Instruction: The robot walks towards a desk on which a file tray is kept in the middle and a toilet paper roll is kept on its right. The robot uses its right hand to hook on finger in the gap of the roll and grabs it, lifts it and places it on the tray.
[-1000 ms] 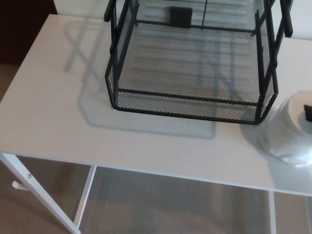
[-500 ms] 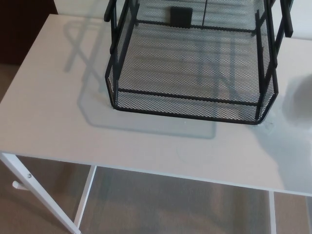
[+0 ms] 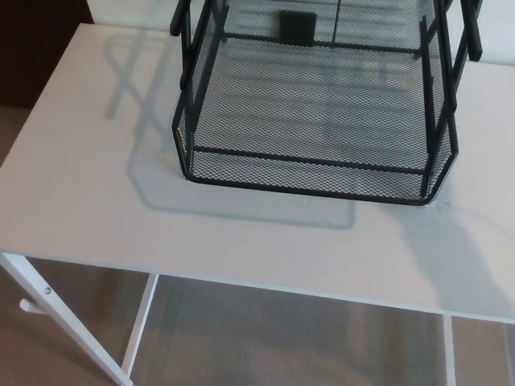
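A black wire-mesh file tray (image 3: pixel 193 153) stands in the middle of the white desk (image 3: pixel 88 193), its mesh floor bare. No toilet paper roll shows anywhere in the head view. Neither of my hands is in the picture. A soft grey shadow (image 3: pixel 451 257) lies on the desk to the right of the tray's front corner.
The desk's front edge (image 3: pixel 241 281) runs across the lower part of the picture, with white legs (image 3: pixel 48 301) and beige floor below. A dark surface (image 3: pixel 32 48) sits beyond the desk's far left corner.
One second ago the white roll stood at the right edge with a black fingertip in its core. It has gone out of the picture; only a shifting shadow remains there.
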Controlling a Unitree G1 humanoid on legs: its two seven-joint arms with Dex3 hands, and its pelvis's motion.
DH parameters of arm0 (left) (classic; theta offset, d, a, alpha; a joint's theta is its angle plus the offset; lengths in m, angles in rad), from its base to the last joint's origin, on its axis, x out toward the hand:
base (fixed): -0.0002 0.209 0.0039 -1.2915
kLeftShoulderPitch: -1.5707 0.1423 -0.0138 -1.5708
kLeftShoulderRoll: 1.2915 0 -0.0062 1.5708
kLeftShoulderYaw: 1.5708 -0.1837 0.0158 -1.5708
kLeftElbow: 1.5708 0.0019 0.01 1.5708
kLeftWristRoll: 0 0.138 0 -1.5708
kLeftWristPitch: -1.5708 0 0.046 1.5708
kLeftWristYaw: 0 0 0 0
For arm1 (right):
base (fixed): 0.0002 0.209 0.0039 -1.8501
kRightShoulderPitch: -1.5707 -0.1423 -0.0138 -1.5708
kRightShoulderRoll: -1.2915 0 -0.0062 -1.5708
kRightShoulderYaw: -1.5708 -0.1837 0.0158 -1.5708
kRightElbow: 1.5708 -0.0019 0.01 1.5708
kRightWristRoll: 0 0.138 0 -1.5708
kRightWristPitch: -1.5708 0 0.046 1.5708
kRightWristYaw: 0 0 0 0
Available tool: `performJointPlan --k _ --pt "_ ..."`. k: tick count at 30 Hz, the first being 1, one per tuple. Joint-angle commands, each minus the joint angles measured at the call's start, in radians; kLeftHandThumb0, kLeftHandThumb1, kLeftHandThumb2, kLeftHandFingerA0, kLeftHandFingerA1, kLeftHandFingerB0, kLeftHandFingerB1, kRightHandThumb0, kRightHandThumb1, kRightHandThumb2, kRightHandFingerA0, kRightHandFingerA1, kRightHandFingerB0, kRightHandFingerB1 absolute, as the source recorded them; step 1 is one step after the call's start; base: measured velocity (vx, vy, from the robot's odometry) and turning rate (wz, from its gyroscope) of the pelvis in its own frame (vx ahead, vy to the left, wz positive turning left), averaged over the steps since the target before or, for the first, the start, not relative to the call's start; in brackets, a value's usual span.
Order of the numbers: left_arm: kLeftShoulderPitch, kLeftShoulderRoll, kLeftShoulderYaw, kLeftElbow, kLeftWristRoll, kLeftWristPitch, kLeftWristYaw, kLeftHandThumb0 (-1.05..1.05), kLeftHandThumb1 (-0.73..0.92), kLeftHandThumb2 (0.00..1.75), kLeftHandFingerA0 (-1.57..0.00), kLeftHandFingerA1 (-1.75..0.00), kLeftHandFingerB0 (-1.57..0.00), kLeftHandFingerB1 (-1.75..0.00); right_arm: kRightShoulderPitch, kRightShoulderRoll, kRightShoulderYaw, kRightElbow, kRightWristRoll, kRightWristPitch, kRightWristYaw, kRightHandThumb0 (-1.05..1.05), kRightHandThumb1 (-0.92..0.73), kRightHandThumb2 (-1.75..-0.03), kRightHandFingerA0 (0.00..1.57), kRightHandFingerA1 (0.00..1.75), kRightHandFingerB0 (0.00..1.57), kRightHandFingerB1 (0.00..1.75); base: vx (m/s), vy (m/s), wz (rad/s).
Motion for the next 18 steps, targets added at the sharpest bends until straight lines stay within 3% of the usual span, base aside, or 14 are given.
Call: performJointPlan --k 1,2,7,8,9,10,11,14,16,17,18 --pt "0.008 0.002 0.014 -0.020 -0.002 0.027 0.013 -0.78 0.92 0.68 -0.21 -0.66 -0.17 -0.47 -0.195 -0.012 0.109 -0.046 0.073 0.010 0.145 -0.28 -0.61 -0.66 0.89 1.60 0.91 0.69 0.00 0.000 0.00" --pt "0.009 0.000 0.015 -0.022 -0.002 0.029 0.014 -0.77 0.92 0.68 -0.21 -0.65 -0.16 -0.47 -0.214 -0.009 0.127 -0.046 0.070 0.010 0.156 -0.22 -0.61 -0.64 0.95 1.52 0.94 0.67 0.00 0.000 0.00" --pt "0.004 -0.008 0.024 -0.023 -0.005 0.034 0.027 -0.77 0.92 0.67 -0.21 -0.64 -0.16 -0.45 -0.313 0.024 0.240 0.000 0.069 -0.028 0.207 -0.24 -0.65 -0.67 0.90 1.62 0.93 0.67 0.00 0.000 0.00" --pt "0.003 -0.008 0.023 -0.023 -0.004 0.035 0.026 -0.77 0.92 0.67 -0.22 -0.63 -0.15 -0.45 -0.324 0.029 0.253 0.009 0.070 -0.029 0.213 -0.22 -0.62 -0.74 0.94 1.54 0.94 0.69 0.00 0.000 0.00" --pt "0.003 -0.006 0.017 -0.022 0.001 0.031 0.021 -0.80 0.75 1.01 -0.20 -0.63 -0.13 -0.52 -0.358 0.047 0.296 0.033 0.066 -0.031 0.238 -0.24 -0.64 -0.68 0.87 1.60 0.92 0.67 0.00 0.000 0.00" --pt "0.004 -0.005 0.007 -0.021 0.010 0.024 0.016 -0.80 0.74 1.01 -0.20 -0.63 -0.14 -0.52 -0.400 0.069 0.347 0.057 0.067 -0.016 0.288 -0.23 -0.65 -0.67 0.86 1.56 0.90 0.65 0.00 0.000 0.00" --pt "0.001 -0.006 0.008 -0.013 0.009 0.019 0.015 -0.78 0.92 0.68 -0.21 -0.64 -0.15 -0.46 -0.417 0.080 0.364 0.068 0.077 -0.007 0.310 -0.22 -0.66 -0.67 0.85 1.54 0.90 0.63 0.00 0.000 0.00" --pt "-0.003 -0.003 0.000 0.009 0.014 -0.010 0.010 -0.78 0.92 0.69 -0.20 -0.64 -0.14 -0.46 -0.480 0.144 0.438 0.108 0.079 0.046 0.374 -0.21 -0.69 -0.63 0.81 1.43 0.89 0.59 0.00 0.000 0.00" --pt "-0.003 0.002 -0.012 0.009 0.023 -0.010 0.009 -0.80 0.92 0.70 -0.22 -0.64 -0.15 -0.46 -0.508 0.168 0.490 0.143 0.045 0.033 0.394 -0.24 -0.67 -0.60 0.81 1.48 0.87 0.57 0.00 0.000 0.00" --pt "-0.002 0.000 -0.012 0.007 0.023 -0.004 0.013 -0.80 0.75 1.03 -0.27 -0.68 -0.16 -0.54 -0.522 0.172 0.526 0.161 0.022 0.023 0.421 -0.24 -0.72 -0.61 0.84 1.20 0.88 0.62 0.00 0.000 0.00" --pt "0.000 -0.005 -0.008 0.004 0.018 0.003 0.019 -0.80 0.75 1.03 -0.27 -0.68 -0.16 -0.54 -0.540 0.173 0.567 0.182 -0.003 0.006 0.453 -0.24 -0.72 -0.61 0.84 1.20 0.88 0.62 0.00 0.000 0.00"
